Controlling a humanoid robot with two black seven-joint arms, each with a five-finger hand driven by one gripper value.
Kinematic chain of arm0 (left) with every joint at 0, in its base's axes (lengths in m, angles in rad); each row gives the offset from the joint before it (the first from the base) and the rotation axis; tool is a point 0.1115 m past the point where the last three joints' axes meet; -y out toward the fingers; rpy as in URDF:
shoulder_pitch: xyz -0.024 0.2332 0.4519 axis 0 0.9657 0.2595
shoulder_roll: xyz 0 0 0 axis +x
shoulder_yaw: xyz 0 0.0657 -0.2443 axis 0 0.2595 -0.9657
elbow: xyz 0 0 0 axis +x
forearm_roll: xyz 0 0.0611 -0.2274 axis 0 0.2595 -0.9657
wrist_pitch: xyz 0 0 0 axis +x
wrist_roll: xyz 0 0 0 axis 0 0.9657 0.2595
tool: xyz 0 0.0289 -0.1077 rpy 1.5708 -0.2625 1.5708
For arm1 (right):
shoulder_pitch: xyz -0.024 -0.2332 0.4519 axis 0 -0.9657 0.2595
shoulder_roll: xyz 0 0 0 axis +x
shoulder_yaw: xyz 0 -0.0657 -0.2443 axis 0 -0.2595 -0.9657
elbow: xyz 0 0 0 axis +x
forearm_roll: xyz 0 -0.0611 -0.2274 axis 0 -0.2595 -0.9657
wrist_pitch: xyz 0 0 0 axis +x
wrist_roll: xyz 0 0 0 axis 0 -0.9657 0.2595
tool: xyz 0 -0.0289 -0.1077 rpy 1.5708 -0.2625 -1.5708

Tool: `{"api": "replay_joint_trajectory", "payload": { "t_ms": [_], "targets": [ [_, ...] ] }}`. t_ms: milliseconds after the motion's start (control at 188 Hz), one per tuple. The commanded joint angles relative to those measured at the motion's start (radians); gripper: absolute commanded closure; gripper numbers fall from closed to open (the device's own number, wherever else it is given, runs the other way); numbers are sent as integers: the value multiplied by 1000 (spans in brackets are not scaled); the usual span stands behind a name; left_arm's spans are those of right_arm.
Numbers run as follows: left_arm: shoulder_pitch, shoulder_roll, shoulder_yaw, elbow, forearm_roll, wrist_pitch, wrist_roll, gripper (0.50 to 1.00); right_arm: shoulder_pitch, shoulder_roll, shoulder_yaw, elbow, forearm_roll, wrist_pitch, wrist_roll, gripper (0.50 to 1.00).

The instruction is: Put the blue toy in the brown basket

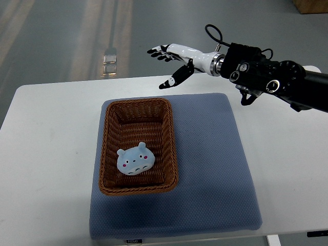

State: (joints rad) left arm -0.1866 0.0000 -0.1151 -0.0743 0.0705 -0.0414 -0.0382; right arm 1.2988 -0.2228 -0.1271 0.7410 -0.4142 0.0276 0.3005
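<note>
Hovering high at the far side of the scene, the right robot hand (pixel 171 60) comes in from the right edge on a black arm (pixel 277 77). Fingers are spread wide and flat, thumb hanging below the palm, holding nothing. It sits above the far part of the counter (pixel 46 133).

Blue toy (pixel 135 159) is well apart from the robot hand, nearer the camera and a bit to its left. It lies flat inside the brown basket (pixel 105 148), in the near half, face up with pink cheeks showing, tilted slightly. Its near edge sits close to the basket's near wall; can't tell if it touches.

Basket rests on a grey-blue mat (pixel 215 154) on the white counter, toward the mat's left side. The far rim of the basket is the part closest to the robot hand, still clearly separated from it.

Left robot hand doesn't show.
</note>
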Motion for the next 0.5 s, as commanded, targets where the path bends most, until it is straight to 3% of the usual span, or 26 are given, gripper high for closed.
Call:
{"api": "replay_joint_trajectory", "payload": {
  "t_ms": [0,256,368,496],
  "targets": [
    [-1,0,0,-1,0,0,0,500,-133,-75,194,-2,41,-5,-9,593],
    [-1,0,0,-1,0,0,0,500,-496,-107,629,11,32,6,17,593],
    [-1,0,0,-1,0,0,0,500,-559,-83,676,14,32,6,94,593],
    [-1,0,0,-1,0,0,0,500,-590,-35,689,14,41,-6,106,593]
  ]
}}
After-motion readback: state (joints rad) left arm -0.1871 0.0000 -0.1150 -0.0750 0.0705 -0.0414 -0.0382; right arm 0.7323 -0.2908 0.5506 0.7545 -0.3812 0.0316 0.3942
